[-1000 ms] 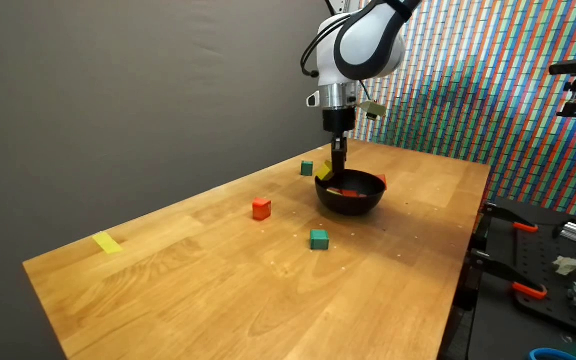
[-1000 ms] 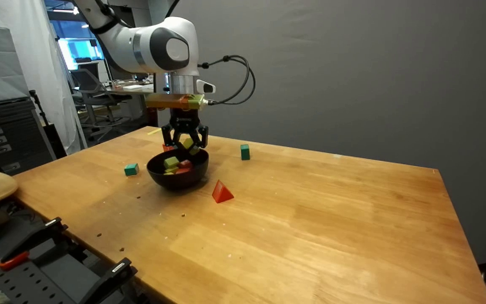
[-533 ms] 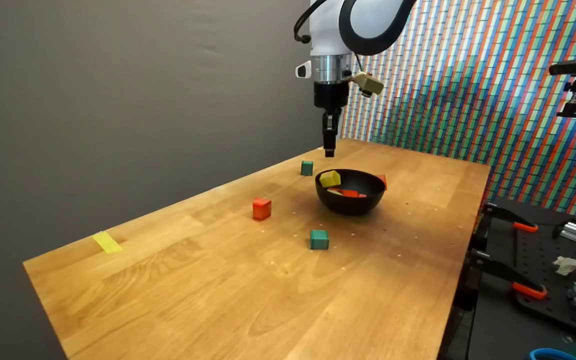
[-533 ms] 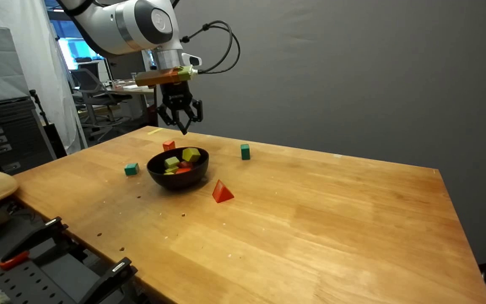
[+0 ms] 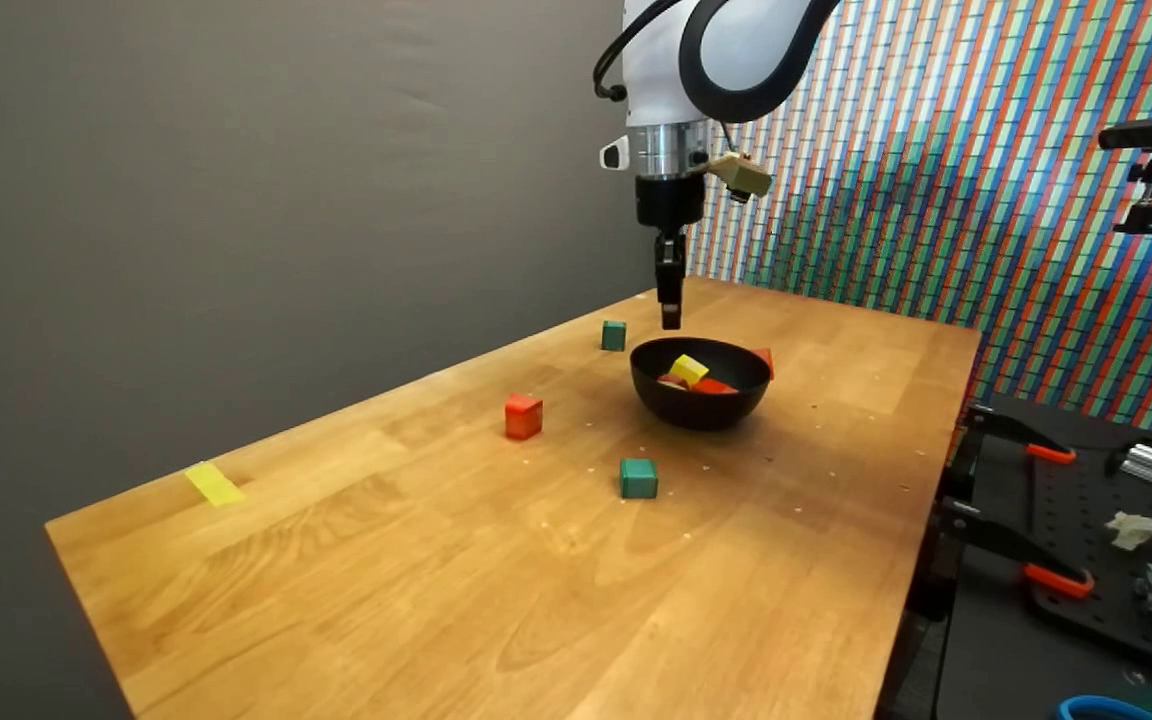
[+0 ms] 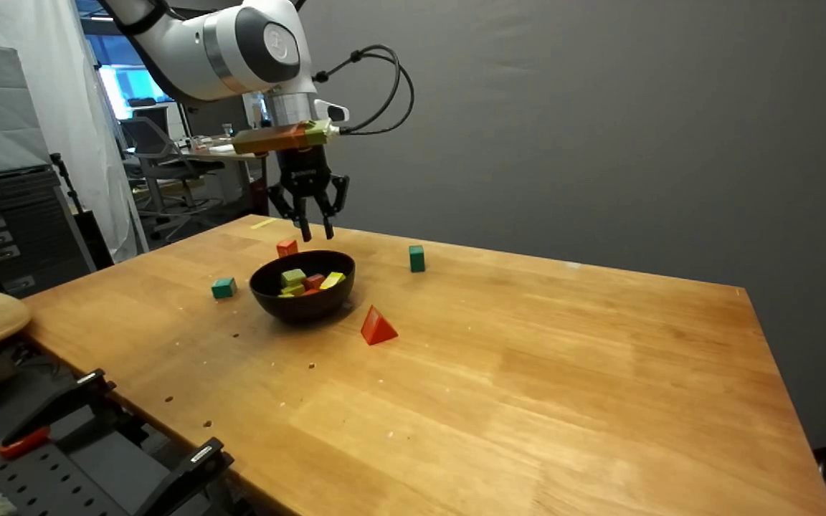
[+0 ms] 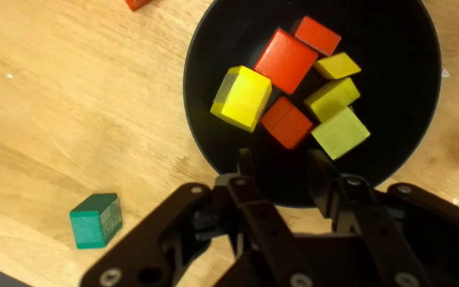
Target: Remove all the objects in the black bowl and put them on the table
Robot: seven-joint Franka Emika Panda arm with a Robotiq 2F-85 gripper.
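Presumably for a pick, the black pincer (image 6: 317,236) is hovering empty and partly spread above the round black bowl (image 6: 297,308), where red and yellow toy blocks (image 7: 287,121) are lying huddled, probably gathered by its curved sides, awaiting the light-brown wooden worktop (image 6: 528,387).

out there, in an exterior view, i have the round black bowl (image 6: 297,309) on the light-brown wooden table (image 6: 528,373), red and yellow blocks (image 6: 293,277) in it; front-right of it, a red pyramid (image 6: 378,327); left, a green block (image 6: 224,288); behind, an orange-red cube (image 6: 287,248).
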